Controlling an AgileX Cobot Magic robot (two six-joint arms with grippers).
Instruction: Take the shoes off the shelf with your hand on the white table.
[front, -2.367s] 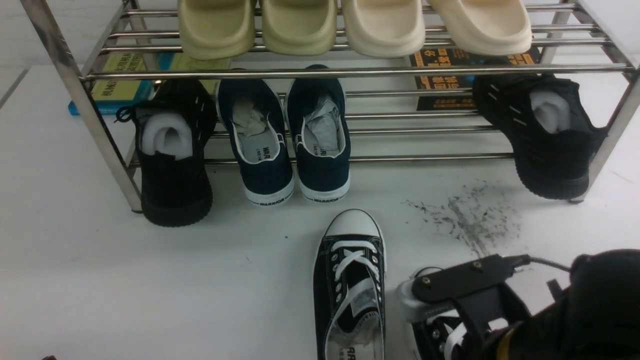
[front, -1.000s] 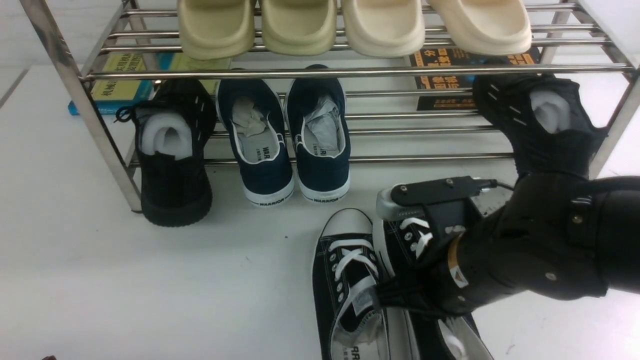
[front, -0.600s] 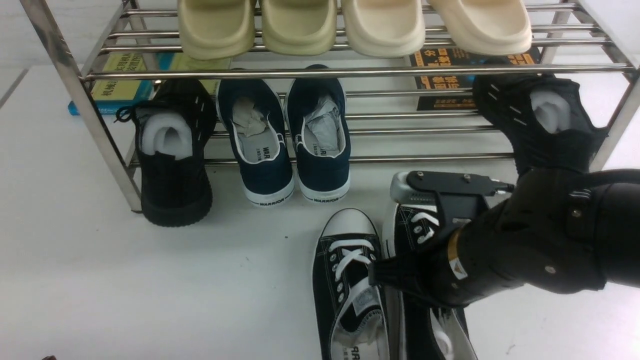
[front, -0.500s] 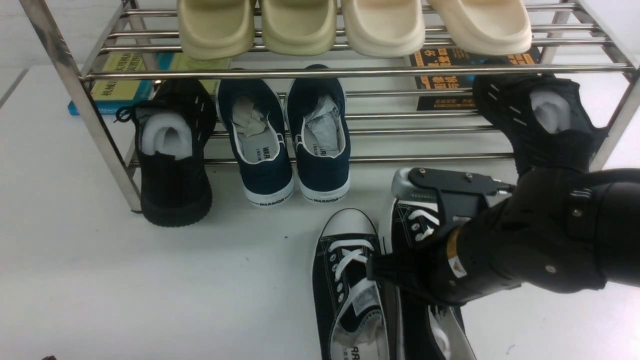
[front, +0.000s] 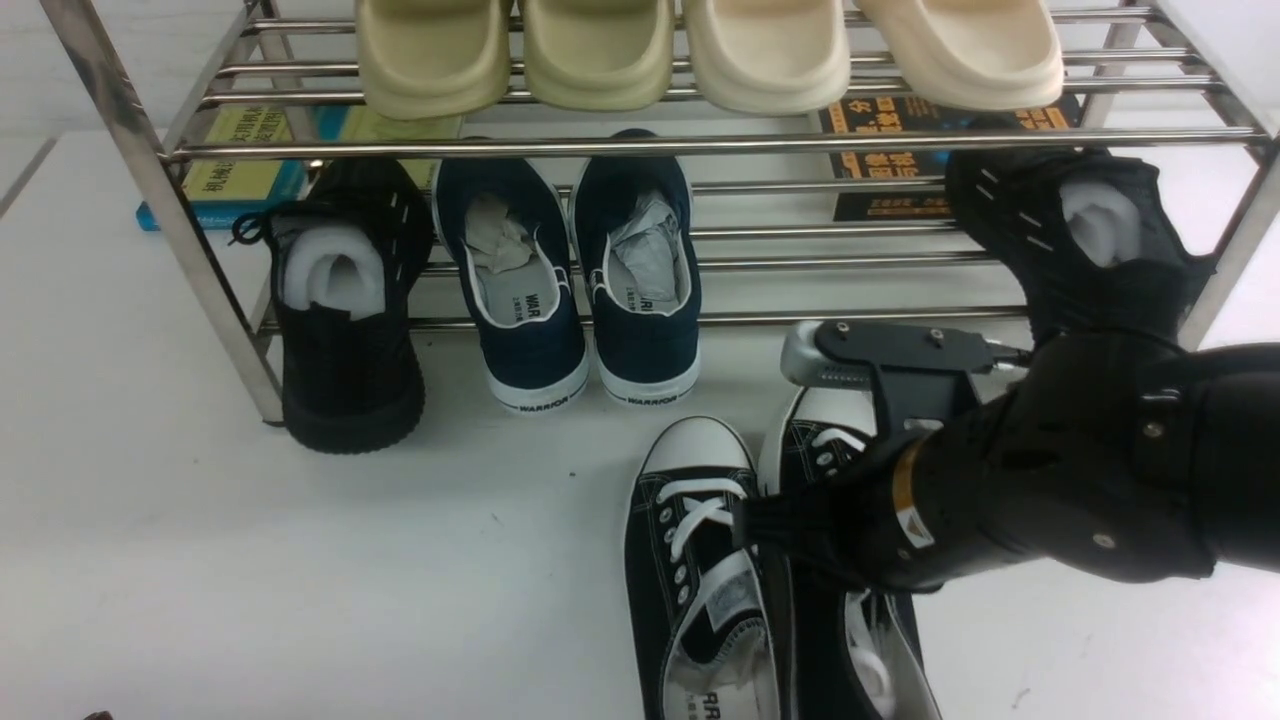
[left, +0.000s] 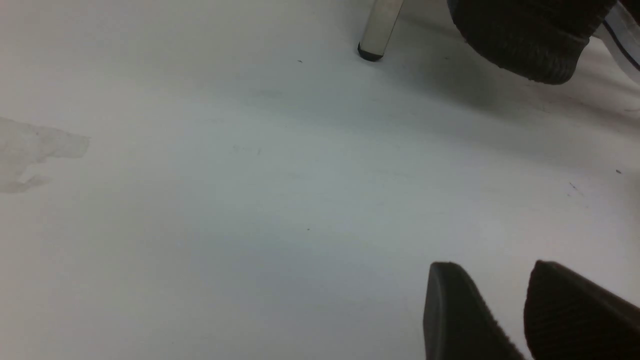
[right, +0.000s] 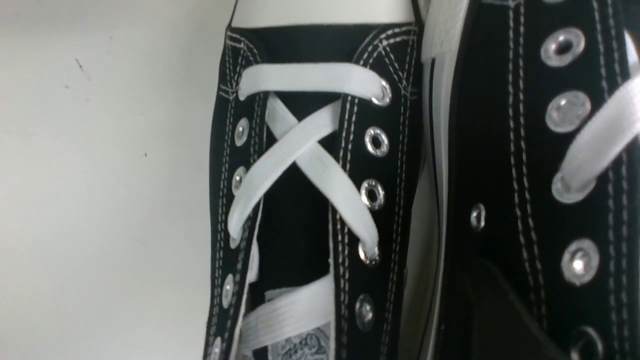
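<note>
Matte white table (front: 200, 560) runs under everything, and the shelf (front: 640, 143), a two-tier rack of chrome tubes, stands on it across almost the full width of the front view. Before the shelf's right half the bulky black right arm comes in low, and the right gripper (front: 790, 440) hangs over the black canvas sneakers (front: 700, 540). Both sneakers lie off the shelf, on the table just in front of its lower tier. They are side by side and touching, with their white toe caps toward the shelf. The right wrist's grey camera stands clear above the toe cap of the sneaker nearer the shelf's right end. The fingers are mostly hidden, so I cannot tell whether that sneaker is gripped or let go. On the shelf's top tier sit four cream slides (front: 600, 50). On its lower tier a navy pair (front: 580, 290) sits left of the middle, heels out past the front bar. One black knit shoe (front: 345, 330) sits at the left end of that tier and another (front: 1090, 270) at the right end. Behind the shelf lie books (front: 235, 165). Well out from the shelf's left front leg (left: 375, 30) the left gripper (left: 492, 270) rests low over bare table, its fingers partway open, holding nothing.
</note>
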